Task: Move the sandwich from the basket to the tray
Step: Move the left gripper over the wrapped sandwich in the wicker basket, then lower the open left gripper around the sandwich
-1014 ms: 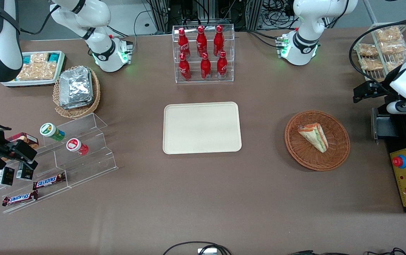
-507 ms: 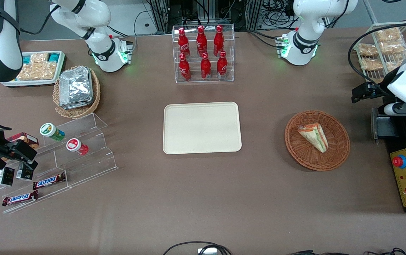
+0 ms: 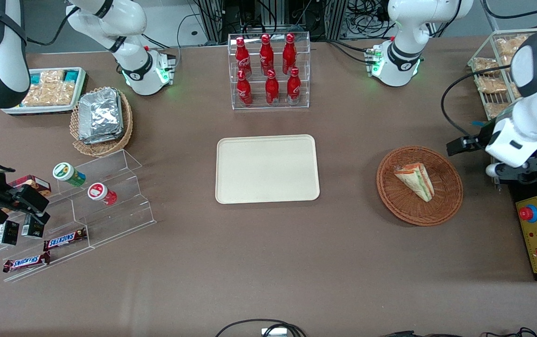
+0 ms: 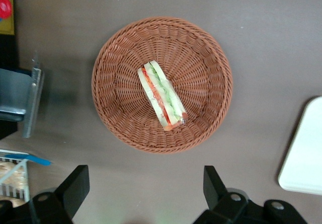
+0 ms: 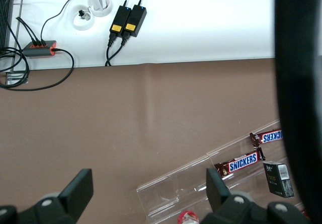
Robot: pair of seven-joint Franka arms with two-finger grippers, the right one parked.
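Approaching the basket, claw spread wide and empty

Missing the wedge looks like the main risk: the sandwich [image 4: 162,95] lies slanted across the floor of the basket [image 4: 108,58], its long axis running from about 11 to 5 o'clock in the wrist view, so fingers [image 4: 75,186] closing along that axis could skid off the clear wrap or drag the light wicker. The gripper [image 4: 145,182] is fully spread, holds nothing and touches nothing; it hovers near the basket's rim rather than over the sandwich. In the front view the gripper [image 3: 495,172] sits at the basket's 1 to 2 o'clock, toward the working arm's end. The tray [image 3: 231,187] waits bare, well apart at the basket's 9 o'clock.
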